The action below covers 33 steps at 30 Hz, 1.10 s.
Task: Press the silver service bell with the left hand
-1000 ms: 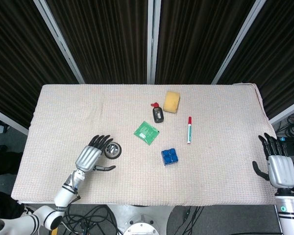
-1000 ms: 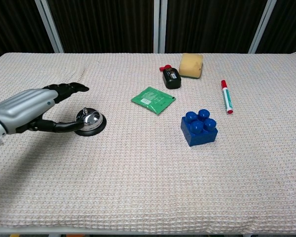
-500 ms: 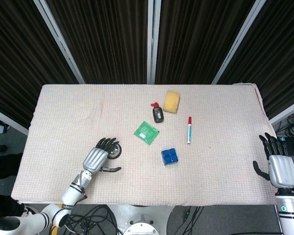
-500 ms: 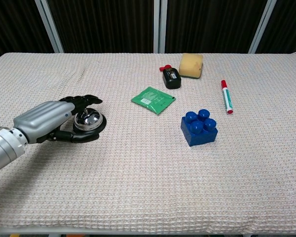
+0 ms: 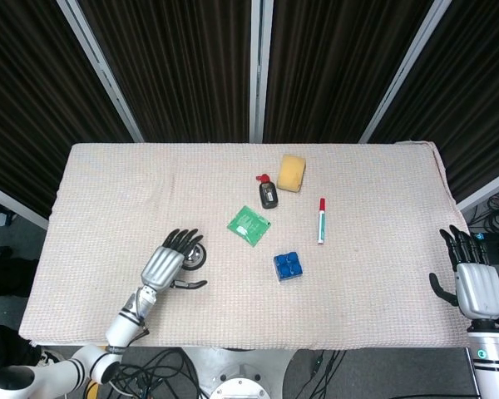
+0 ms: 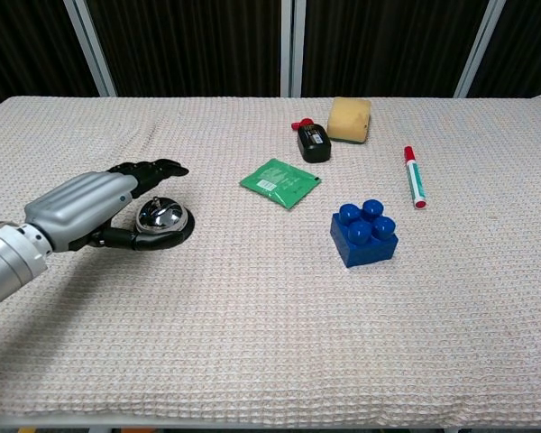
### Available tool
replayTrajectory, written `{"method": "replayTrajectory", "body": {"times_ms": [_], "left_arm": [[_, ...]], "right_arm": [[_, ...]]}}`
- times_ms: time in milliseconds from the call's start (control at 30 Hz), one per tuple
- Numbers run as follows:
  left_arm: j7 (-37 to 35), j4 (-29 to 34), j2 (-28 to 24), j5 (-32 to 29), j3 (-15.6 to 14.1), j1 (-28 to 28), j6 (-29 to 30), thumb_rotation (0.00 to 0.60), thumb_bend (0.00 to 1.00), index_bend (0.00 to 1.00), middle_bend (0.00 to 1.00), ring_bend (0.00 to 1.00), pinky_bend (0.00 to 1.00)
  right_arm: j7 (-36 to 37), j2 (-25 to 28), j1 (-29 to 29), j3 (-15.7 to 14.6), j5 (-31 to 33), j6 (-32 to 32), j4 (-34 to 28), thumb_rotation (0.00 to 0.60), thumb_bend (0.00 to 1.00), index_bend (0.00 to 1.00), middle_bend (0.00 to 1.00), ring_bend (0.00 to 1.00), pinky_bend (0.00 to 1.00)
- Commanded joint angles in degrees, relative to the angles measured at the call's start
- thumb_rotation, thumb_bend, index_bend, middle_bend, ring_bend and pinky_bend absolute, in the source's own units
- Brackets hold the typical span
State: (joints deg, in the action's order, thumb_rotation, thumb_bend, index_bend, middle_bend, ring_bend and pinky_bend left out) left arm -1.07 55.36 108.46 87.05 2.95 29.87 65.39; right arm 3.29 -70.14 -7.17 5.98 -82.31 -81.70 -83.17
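One table (image 6: 252, 361), covered in a beige waffle-weave cloth, carries everything. The left hand (image 6: 86, 206) reaches in from the near left edge with its fingers (image 6: 158, 168) spread and extended above the silver service bell (image 6: 160, 219), thumb curled along the bell's near side (whether any finger touches the bell's button I cannot tell). The bell sits on its black base at the table's left-centre. The right hand (image 5: 474, 283) hangs off the right edge, fingers spread, holding nothing. Further right lie a yellow sponge (image 6: 350, 119), blue toy brick (image 6: 364, 233), green packet (image 6: 280, 181), marker (image 6: 414, 177) and small black bottle (image 6: 311, 141).
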Motion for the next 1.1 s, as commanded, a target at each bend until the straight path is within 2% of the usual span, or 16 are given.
{"method": "replayTrajectory", "body": {"times_ms": [33, 167, 400, 700, 833, 933, 1100], "left_arm": [[0.45, -0.36, 0.06, -1.0, -0.83, -0.3, -1.94, 0.074, 0.0, 0.0, 0.0, 0.0, 0.0], [0.58, -1.68, 0.64, -1.98, -1.56, -0.54, -4.02, 0.073, 0.0, 0.0, 0.0, 0.0, 0.0], [0.79, 0.28, -0.38, -1.1, -0.12, 0.35, -1.41, 0.073, 0.0, 0.0, 0.0, 0.0, 0.0], [1.68, -0.22, -0.31, -2.63, -1.55, -0.53, -3.97, 0.07, 0.0, 0.0, 0.0, 0.0, 0.0], [2.01, 0.55, -0.78, -2.18, -0.5, -0.07, -2.31, 0.073, 0.0, 0.0, 0.0, 0.0, 0.0], [3.04, 3.47, -2.9, -1.9, 1.43, 0.15, 0.77, 0.073, 0.0, 0.0, 0.0, 0.0, 0.0], [7.92, 12.26, -11.07, -2.4, 3.31, -2.93, 7.82, 0.074, 0.0, 0.0, 0.0, 0.0, 0.0]], "right_arm": [[0.02, 0.01, 0.03, 0.0, 0.01, -0.04, 0.0, 0.6, 0.29, 0.0, 0.0, 0.0, 0.0], [0.13, 0.04, 0.07, 0.05, 0.1, -0.08, 0.05, 0.6, 0.29, 0.0, 0.0, 0.0, 0.0], [0.15, 0.0, 0.03, 0.07, 0.0, -0.15, 0.04, 0.6, 0.29, 0.0, 0.0, 0.0, 0.0], [-0.01, -0.02, 0.02, 0.01, 0.04, -0.04, -0.01, 0.6, 0.29, 0.0, 0.0, 0.0, 0.0], [0.17, 0.02, 0.06, 0.12, 0.06, -0.23, -0.01, 0.6, 0.29, 0.0, 0.0, 0.0, 0.0], [0.4, 0.09, 0.11, 0.19, 0.04, -0.38, 0.02, 0.6, 0.29, 0.0, 0.0, 0.0, 0.0], [0.82, 0.26, 0.19, 0.17, -0.26, -0.7, -0.1, 0.6, 0.29, 0.0, 0.0, 0.0, 0.0]]}}
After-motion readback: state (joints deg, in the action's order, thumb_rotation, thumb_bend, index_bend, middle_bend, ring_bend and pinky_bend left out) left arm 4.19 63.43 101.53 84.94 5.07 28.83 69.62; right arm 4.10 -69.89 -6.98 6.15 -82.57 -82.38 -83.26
